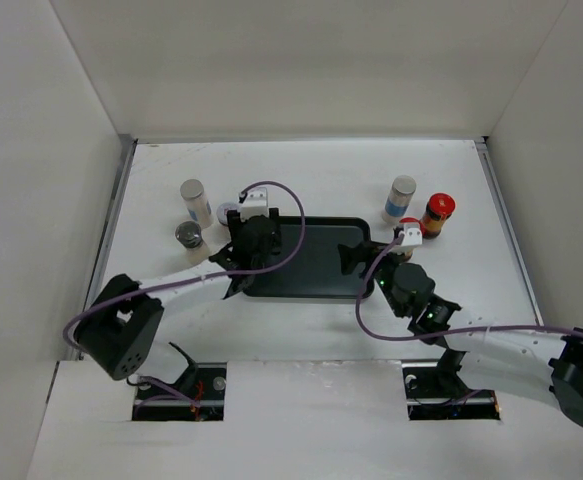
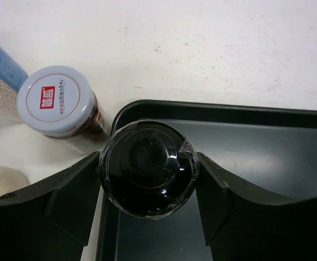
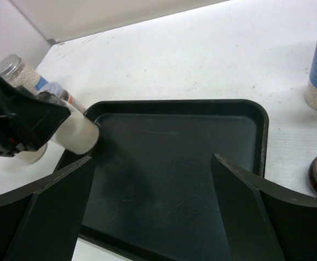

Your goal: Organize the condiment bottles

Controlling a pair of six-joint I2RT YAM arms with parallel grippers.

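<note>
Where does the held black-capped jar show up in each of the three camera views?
Left wrist: black-capped jar, cap in mid-frame, between the fingers of the left gripper.
Right wrist: its cream body at left, by the black tray corner.
Top external: hidden under the left gripper at the tray's left end.
Shared landmark: the tray's rounded left corner.

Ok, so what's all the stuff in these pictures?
tray: one, black, middle of the table.
red-capped jars: two, brown, right of the tray.
blue-labelled jar: one, pale, beside them.
left-side jars: three, silver, white and black caps, left of the tray.
other black-capped jar: one, cream, held at the tray's left corner.
table: one, white.
left tool: one, black, shut on the other black-capped jar.
right tool: one, black, open above the tray.
</note>
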